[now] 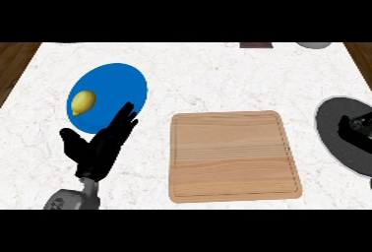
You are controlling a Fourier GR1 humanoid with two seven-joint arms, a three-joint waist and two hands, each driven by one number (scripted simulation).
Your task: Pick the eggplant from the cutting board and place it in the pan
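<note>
So the wooden cutting board [232, 155] sits flat in the middle of the white marble table [218, 74]. The eggplant itself can't be made out anywhere. The only spot it could be is under the right hand [357, 125], which shows as a black shape at the right edge, over the dark pan [335, 147]. Can't tell whether that hand is open or clamped on something, it's cut off by the edge. The left hand [98, 147] is at the lower left, resting open with its fingers [125, 118] straight, spread a bit and pointing up. The tips overlap the lower rim of a blue plate [116, 81]. A yellow lemon [82, 102] lies on the left part of that plate.
</note>
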